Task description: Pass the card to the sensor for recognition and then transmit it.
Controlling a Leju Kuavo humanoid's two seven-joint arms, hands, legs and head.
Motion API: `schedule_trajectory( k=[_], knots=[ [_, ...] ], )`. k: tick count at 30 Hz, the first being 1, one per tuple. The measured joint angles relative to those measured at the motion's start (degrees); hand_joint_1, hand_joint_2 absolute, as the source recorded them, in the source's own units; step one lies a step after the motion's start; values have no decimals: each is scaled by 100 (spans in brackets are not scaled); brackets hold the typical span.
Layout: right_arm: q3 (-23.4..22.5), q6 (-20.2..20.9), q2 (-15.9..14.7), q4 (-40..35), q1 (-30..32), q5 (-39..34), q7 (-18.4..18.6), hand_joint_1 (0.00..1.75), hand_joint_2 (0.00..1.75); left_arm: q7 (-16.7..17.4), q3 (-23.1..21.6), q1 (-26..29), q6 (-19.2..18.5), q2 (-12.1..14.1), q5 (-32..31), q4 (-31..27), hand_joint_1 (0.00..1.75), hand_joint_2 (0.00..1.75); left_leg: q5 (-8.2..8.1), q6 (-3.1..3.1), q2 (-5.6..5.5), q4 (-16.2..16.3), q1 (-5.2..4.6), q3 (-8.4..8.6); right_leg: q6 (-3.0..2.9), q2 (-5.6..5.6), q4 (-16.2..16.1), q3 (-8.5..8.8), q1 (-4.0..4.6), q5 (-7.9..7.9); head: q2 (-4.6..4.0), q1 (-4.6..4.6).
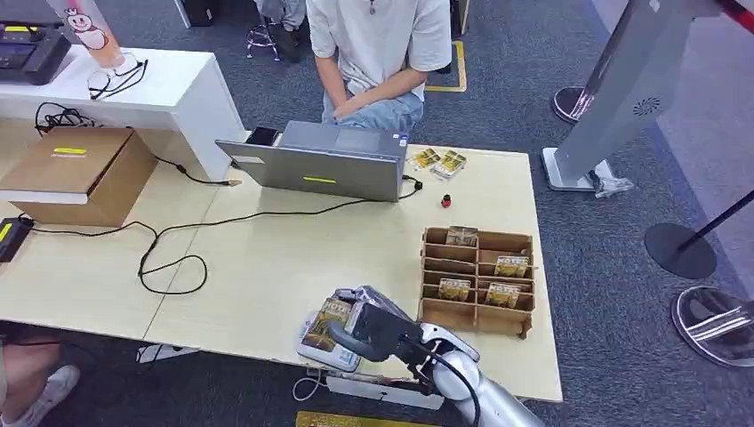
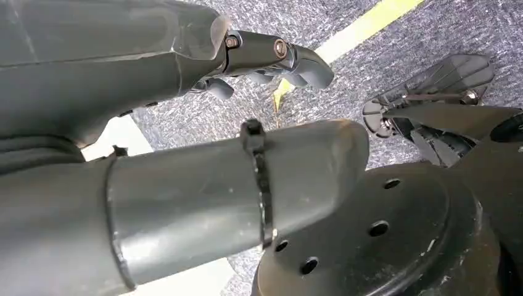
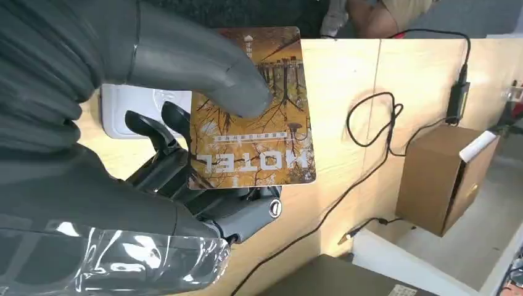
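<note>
My right hand holds an orange-brown hotel card at the table's near edge, just over the white sensor pad. In the right wrist view the card is pinched between the thick thumb on top and the dark fingers beneath, with the white sensor behind it. My left hand hangs beside my body over the carpet with its fingers open and nothing in them.
A wooden card rack with several cards stands right of my hand. A grey laptop, two loose cards, a small red object, black cables and a cardboard box lie further off. A person sits across the table.
</note>
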Motion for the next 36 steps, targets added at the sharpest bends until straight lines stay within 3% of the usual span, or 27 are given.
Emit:
schedule_trajectory(
  k=[17, 29, 36],
  knots=[
    [48, -614, 11, 173, 5, 911, 262, 175, 175, 118, 0, -84, 15, -24, 13, 11, 0, 0, 0, 0, 0, 0, 0, 0, 0, 0, 0, 0, 0, 0, 0, 2],
    [118, -656, 35, 219, 5, 948, 275, 175, 175, 122, 0, -89, 20, -33, 31, 11, 0, 0, 0, 0, 0, 0, 0, 0, 0, 0, 0, 0, 0, 0, 0, 2],
    [166, -782, 90, 260, 4, 1335, 345, 175, 175, 122, 0, -87, 20, -33, 81, 11, 0, 0, 0, 0, 0, 0, 0, -1, 0, 0, 0, 0, 0, 0, 0, 2]
  ],
)
